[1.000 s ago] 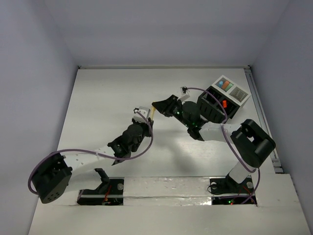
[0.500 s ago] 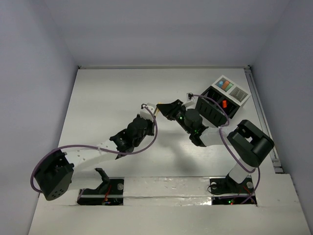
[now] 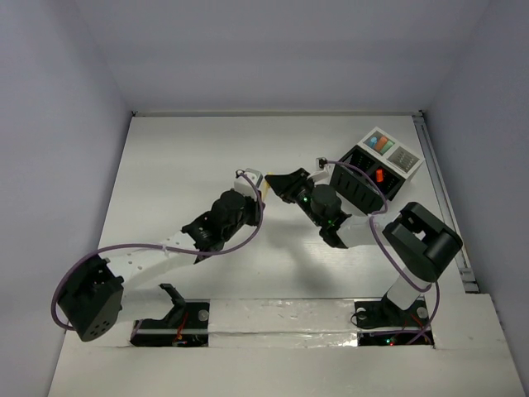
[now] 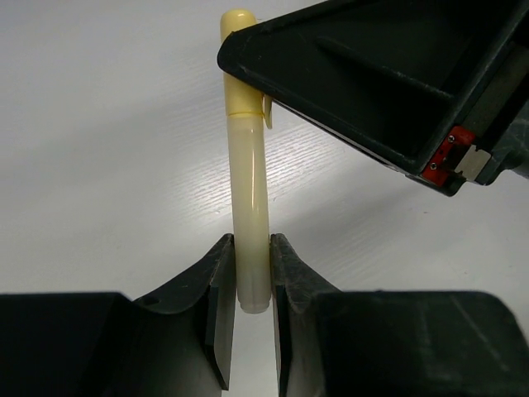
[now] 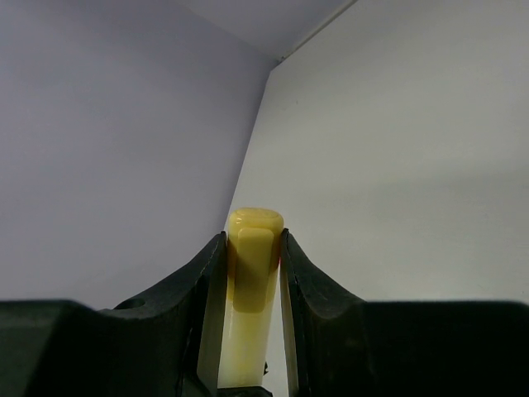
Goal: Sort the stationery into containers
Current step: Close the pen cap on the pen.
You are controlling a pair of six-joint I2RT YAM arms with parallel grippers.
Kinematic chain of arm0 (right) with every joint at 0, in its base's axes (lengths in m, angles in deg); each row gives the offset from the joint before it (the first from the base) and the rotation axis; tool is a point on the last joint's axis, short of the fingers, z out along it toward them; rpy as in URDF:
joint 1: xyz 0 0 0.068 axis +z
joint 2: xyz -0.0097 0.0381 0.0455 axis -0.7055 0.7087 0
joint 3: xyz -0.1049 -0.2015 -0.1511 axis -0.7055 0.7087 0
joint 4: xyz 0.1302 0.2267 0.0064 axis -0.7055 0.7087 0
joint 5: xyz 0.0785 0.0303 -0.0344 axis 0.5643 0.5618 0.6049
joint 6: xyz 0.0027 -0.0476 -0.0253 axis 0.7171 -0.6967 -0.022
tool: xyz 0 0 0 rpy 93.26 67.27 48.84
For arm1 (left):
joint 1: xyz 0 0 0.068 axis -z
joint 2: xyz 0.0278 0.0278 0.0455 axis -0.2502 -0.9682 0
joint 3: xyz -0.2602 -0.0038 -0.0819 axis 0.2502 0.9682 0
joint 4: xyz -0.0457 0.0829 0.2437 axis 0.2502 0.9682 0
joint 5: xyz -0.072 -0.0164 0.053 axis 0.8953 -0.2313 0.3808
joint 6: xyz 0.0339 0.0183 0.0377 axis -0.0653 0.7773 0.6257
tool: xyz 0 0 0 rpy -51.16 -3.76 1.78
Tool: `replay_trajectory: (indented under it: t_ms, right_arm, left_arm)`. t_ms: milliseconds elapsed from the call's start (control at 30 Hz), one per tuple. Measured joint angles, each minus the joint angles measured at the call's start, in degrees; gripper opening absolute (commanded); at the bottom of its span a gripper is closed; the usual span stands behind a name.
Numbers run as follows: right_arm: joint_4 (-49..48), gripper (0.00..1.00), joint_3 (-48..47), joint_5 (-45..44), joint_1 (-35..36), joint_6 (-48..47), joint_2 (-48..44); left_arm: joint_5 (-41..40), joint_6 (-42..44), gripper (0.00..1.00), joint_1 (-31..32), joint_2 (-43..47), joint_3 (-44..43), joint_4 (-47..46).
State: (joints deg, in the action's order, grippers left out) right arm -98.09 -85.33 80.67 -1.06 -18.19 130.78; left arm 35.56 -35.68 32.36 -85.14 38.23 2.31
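We see the yellow marker pen (image 4: 250, 198) off the bench (image 3: 182, 165), caught at both ends between the two arms near the middle of the workspace. The left gripper (image 4: 251, 241) has its jaws closed on the plain, uncapped-looking butt of the barrel, and from the left wrist view the pen's long axis runs straight away from those jaws, nearly upright in that picture, with the capped end farthest off. The right gripper (image 5: 253, 238) has its jaws closed on that capped end: from its own wrist view we see the rounded cap tip and the flat clip standing just above the fingertips, with the barrel running down between the pads. From above, the two sets of jaws meet almost tip to tip, so the pen lies as a short span between them, butt towards the left arm and cap towards the right arm. Well apart to the right stands the black box (image 3: 364, 186), with an orange marker (image 3: 378, 175) in one compartment, and the white tray (image 3: 404, 162) joined to its far side
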Motion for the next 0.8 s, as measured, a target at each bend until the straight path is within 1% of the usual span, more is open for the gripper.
replay_trajectory:
  t_ms: [167,367,500,700,800]
  right_arm:
    - [0.11,0.00,-0.37,-2.08,0.33,-0.07,0.09]
    - [-0.46,0.00,0.72,-2.84,0.70,0.22,-0.24]
    - [-0.87,0.00,1.20,-2.86,1.29,0.46,-0.44]
    - [2.32,0.00,1.16,-3.87,1.53,-0.66,-3.80]
    - [6.21,0.00,-0.35,-4.76,2.27,-2.32,-5.75]
  left_arm:
    - [3.39,-2.49,0.00,-1.86,-0.46,-2.32,2.51]
    - [11.43,-6.69,0.00,-6.03,1.01,-4.17,6.36]
    - [13.66,-8.63,0.00,-7.06,2.34,-4.17,8.11]
    - [14.88,-9.97,0.00,-6.82,2.60,-3.67,6.69]
    - [14.58,-10.34,0.00,-6.71,4.39,-0.39,2.21]
